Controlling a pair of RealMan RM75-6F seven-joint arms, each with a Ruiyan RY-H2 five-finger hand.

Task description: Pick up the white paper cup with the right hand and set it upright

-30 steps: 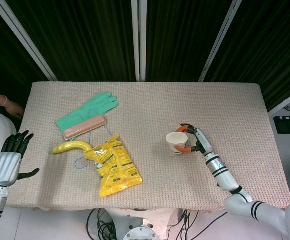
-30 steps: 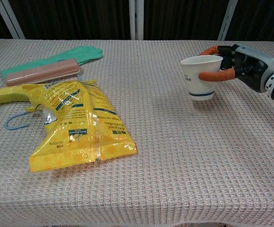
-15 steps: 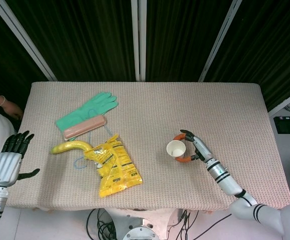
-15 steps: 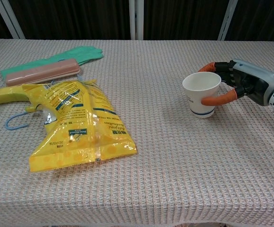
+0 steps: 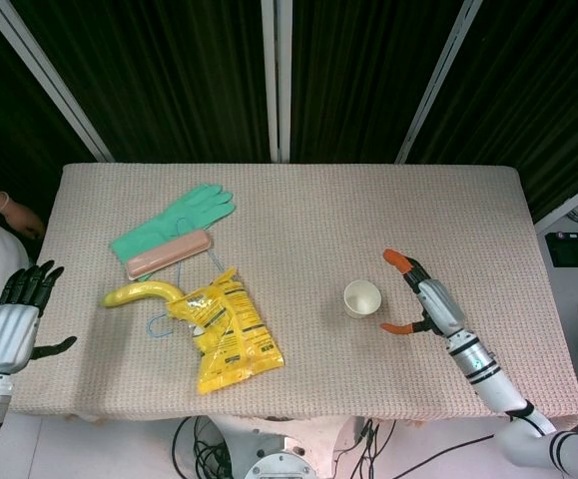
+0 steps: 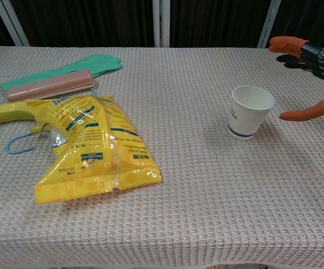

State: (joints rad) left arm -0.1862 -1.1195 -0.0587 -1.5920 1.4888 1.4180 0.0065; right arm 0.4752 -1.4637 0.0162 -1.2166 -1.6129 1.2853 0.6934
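With the white paper cup [image 6: 250,119] upright on the tabletop [image 6: 206,190], well right of the yellow snack bag [image 6: 92,147], the empty right hand [image 5: 420,296], fingers spread beside it, should draw straight away without brushing the rim.

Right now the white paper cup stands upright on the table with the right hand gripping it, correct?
Not quite. The white paper cup does stand upright on the table, but the right hand is open and clear of it, as the chest view shows.
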